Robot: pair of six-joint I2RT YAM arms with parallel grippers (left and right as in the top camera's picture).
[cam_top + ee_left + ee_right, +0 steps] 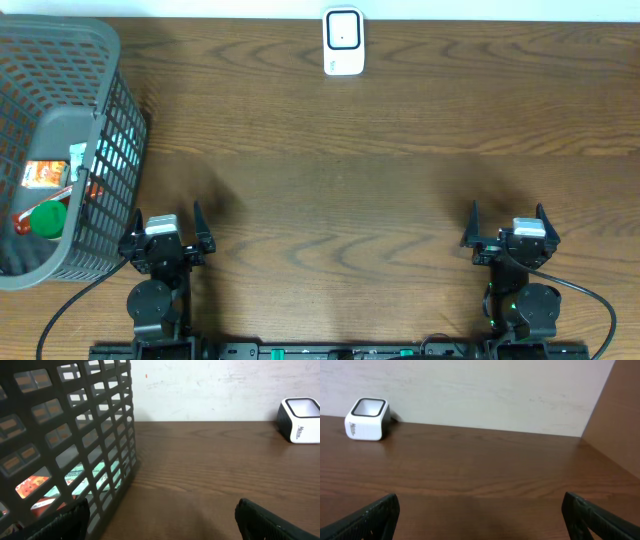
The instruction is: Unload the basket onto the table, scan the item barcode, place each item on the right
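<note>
A white barcode scanner point(343, 41) with a dark window stands at the table's far edge, also seen as the scanner point(300, 420) in the left wrist view and the scanner point(366, 419) in the right wrist view. Items lie in the grey basket point(60, 60) at the left: an orange packet point(44, 175) and a green-capped thing point(47, 218). My left gripper point(166, 221) stands open just right of the basket, nothing between its fingers. At the near right edge my right gripper point(507, 219) is open and empty. No barcode shows.
The basket wall point(65, 435) fills the left of the left wrist view, close to the left finger point(60, 522). A pale wall runs behind the table. Bare wood table point(340, 190) lies between the arms and the scanner.
</note>
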